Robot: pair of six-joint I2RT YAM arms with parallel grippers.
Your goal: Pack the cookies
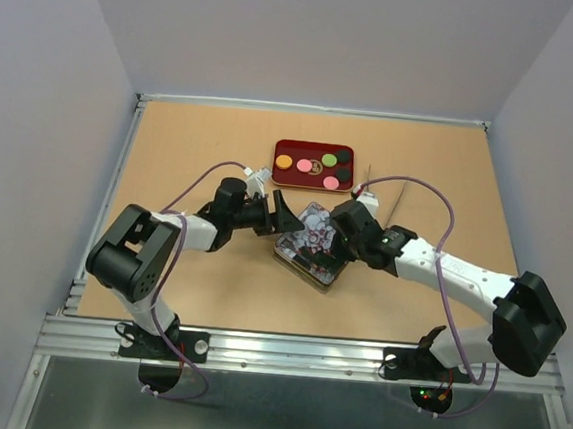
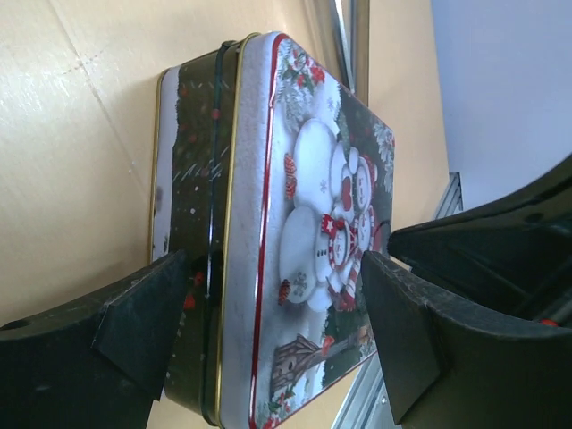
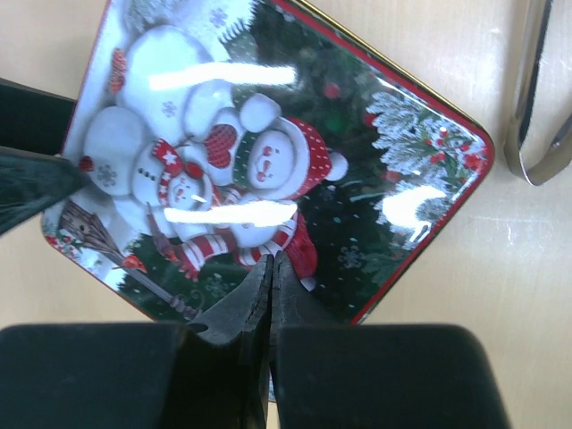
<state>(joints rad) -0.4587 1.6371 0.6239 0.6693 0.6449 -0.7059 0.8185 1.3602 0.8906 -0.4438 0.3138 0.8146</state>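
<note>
On the tabletop (image 1: 172, 144) the shut tin (image 1: 311, 242) sits mid-table. The tray (image 1: 278, 164) at the far edge holds the cookies (image 1: 304, 165). The left gripper (image 2: 277, 304) gapes astride the tin's side, and the right gripper (image 3: 271, 264), clenched empty, points at the lid. It is probably best to pinch only the lid, above its seam. Snowmen are pictured, with no readable writing.

Metal tongs (image 3: 534, 174) lying flat on tan wooden table (image 1: 192, 146).

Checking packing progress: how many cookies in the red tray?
6 in the red tray: orange cookie leftmost, pink beside it, green, two dark rightmost, second pink nearest. Others may be hidden.
</note>
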